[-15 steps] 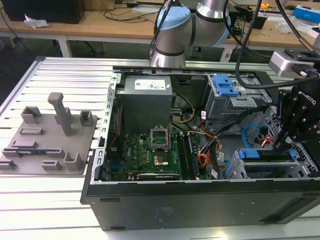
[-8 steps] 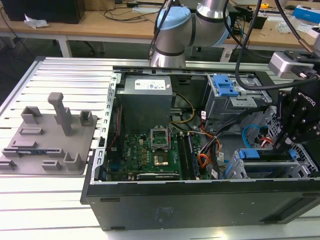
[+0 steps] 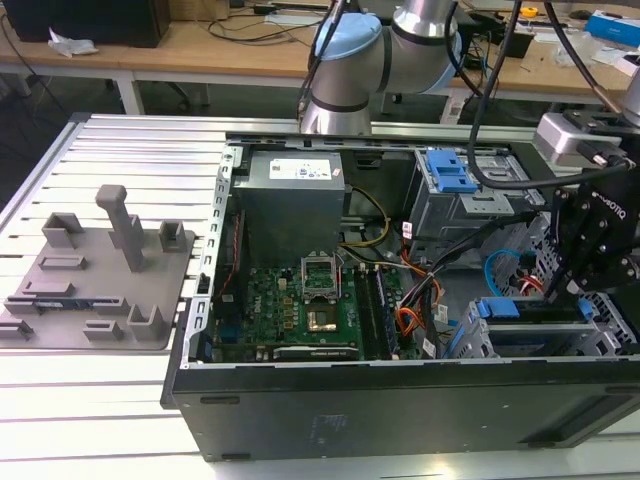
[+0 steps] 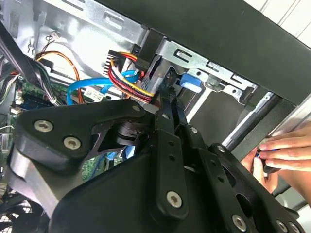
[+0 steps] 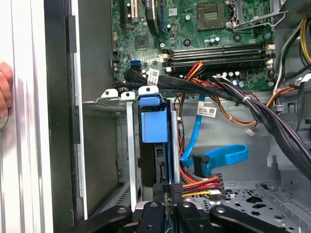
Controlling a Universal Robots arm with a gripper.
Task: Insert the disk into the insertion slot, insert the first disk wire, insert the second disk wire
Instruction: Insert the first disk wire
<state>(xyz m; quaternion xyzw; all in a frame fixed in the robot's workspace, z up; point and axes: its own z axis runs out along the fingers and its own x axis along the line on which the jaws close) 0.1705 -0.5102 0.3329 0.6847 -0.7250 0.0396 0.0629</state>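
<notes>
The disk (image 3: 530,312) sits in the insertion slot (image 3: 475,345) at about four o'clock in the exterior view, on that view's right inside the open computer case (image 3: 300,400). The gripper (image 3: 572,292) hangs just above it, with the second disk wire (image 3: 492,268) looping at its ten o'clock.

In the second wrist view, the gripper (image 4: 167,94) has its fingers drawn nearly together. It appears to pinch the black plug of the first disk wire (image 4: 124,80) against the end of the disk (image 4: 189,81). The second disk wire (image 4: 82,90) lies beside the bundle. A person's hand (image 4: 284,150) rests outside the case.

In the first wrist view, the gripper (image 5: 170,194) meets the first disk wire (image 5: 201,184) right at the disk (image 5: 153,124), which is seated in the insertion slot (image 5: 109,99). The plug end of the second disk wire (image 5: 223,154) hangs apart from the disk.

By this, the first wire's insertion is in hand. It calls for a straight, square push onto the connector.
</notes>
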